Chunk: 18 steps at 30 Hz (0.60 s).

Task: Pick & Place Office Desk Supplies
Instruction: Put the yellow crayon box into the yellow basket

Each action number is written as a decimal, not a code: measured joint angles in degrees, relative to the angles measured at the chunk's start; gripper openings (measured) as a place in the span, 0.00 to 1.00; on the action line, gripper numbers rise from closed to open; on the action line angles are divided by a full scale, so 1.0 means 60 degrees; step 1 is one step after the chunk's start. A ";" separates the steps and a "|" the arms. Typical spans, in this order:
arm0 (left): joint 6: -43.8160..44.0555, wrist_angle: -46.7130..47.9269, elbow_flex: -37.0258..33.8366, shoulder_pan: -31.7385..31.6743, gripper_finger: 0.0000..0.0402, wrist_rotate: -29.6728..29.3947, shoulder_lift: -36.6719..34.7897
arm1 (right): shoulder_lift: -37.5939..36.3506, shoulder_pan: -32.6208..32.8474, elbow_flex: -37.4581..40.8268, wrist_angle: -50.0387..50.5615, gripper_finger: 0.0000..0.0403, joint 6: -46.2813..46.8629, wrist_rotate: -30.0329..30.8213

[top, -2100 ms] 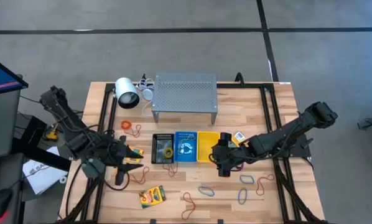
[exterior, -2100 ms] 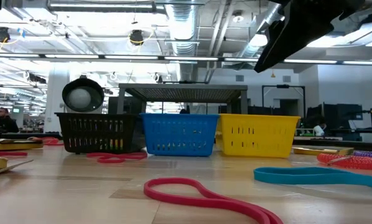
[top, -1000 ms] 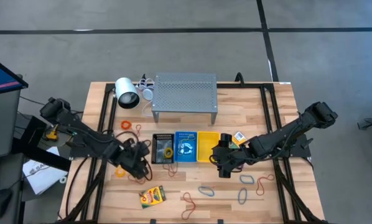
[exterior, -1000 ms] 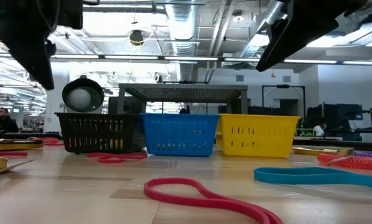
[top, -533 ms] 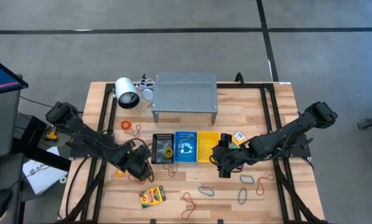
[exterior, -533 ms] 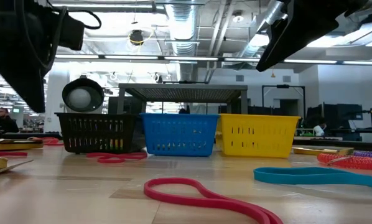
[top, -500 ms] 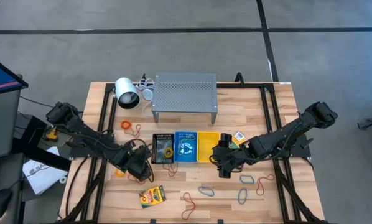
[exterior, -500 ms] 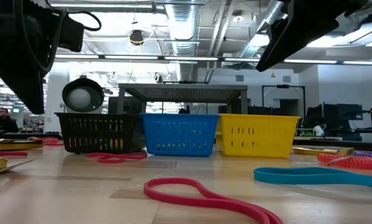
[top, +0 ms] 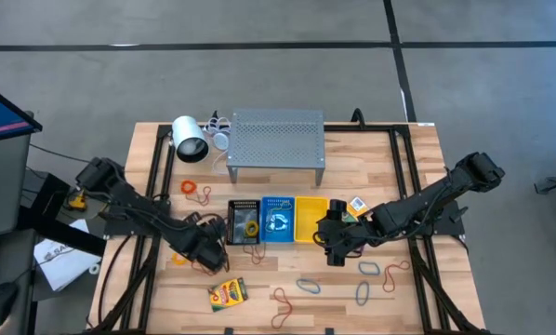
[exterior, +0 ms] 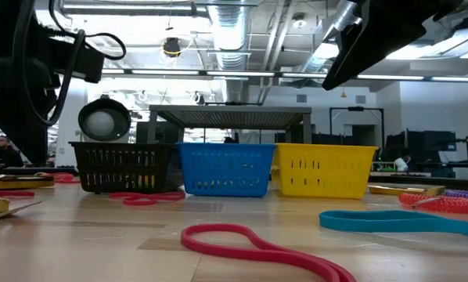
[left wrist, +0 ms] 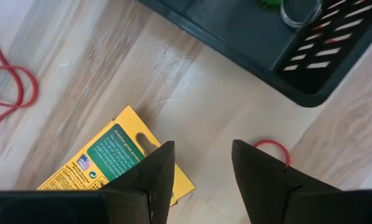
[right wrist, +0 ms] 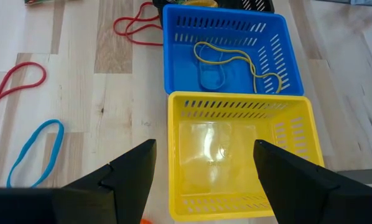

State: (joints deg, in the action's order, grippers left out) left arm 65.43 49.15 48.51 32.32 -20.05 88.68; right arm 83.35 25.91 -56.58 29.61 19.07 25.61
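One claw moving | left claw [left wrist: 198, 171] is descending, part-open and empty, over crayon box [left wrist: 120, 162] | right claw [right wrist: 201, 163] is idling wide open and empty above yellow basket [right wrist: 298, 180]

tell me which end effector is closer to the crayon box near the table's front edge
Left. The left end effector hovers open just behind the crayon box, close beside the black basket. The right end effector waits open by the yellow basket, farther off.

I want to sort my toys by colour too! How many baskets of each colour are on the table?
Black basket: 1
Blue basket: 1
Yellow basket: 1
Total: 3 baskets
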 joint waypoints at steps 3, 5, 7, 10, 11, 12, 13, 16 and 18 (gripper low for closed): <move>0.0009 0.0048 -0.0004 0.0000 0.38 0.0005 0.0149 | 0.0000 0.0000 0.0000 0.0000 0.66 0.0000 0.0000; 0.0113 0.0168 -0.0004 0.0000 0.38 0.0082 0.0264 | 0.0000 0.0000 0.0000 0.0000 0.66 0.0002 0.0000; 0.0187 0.0374 -0.0004 0.0000 0.38 0.0119 0.0365 | 0.0000 0.0000 0.0000 0.0000 0.66 0.0002 0.0000; 0.0258 0.0599 -0.0007 0.0000 0.38 0.0168 0.0424 | 0.0000 0.0000 0.0000 0.0000 0.66 0.0000 0.0000; 0.0309 0.0645 -0.0007 0.0000 0.38 0.0175 0.0431 | 0.0000 0.0000 0.0000 0.0000 0.66 0.0003 0.0000; 0.0367 0.0704 -0.0007 0.0000 0.38 0.0171 0.0434 | 0.0000 0.0000 0.0000 0.0000 0.66 0.0002 0.0000; 0.0402 0.0751 -0.0007 0.0000 0.38 0.0171 0.0434 | 0.0000 0.0000 0.0000 0.0000 0.66 0.0003 0.0000; 0.0427 0.0908 -0.0007 0.0000 0.38 0.0171 0.0434 | 0.0000 0.0000 0.0000 -0.0003 0.66 0.0003 0.0000; 0.0433 0.0968 -0.0007 0.0000 0.38 0.0174 0.0434 | 0.0000 0.0000 0.0000 -0.0003 0.66 0.0003 0.0000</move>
State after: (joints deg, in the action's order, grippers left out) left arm 68.03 54.96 48.47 32.32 -19.01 91.29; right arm 83.35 25.91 -56.58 29.58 19.09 25.61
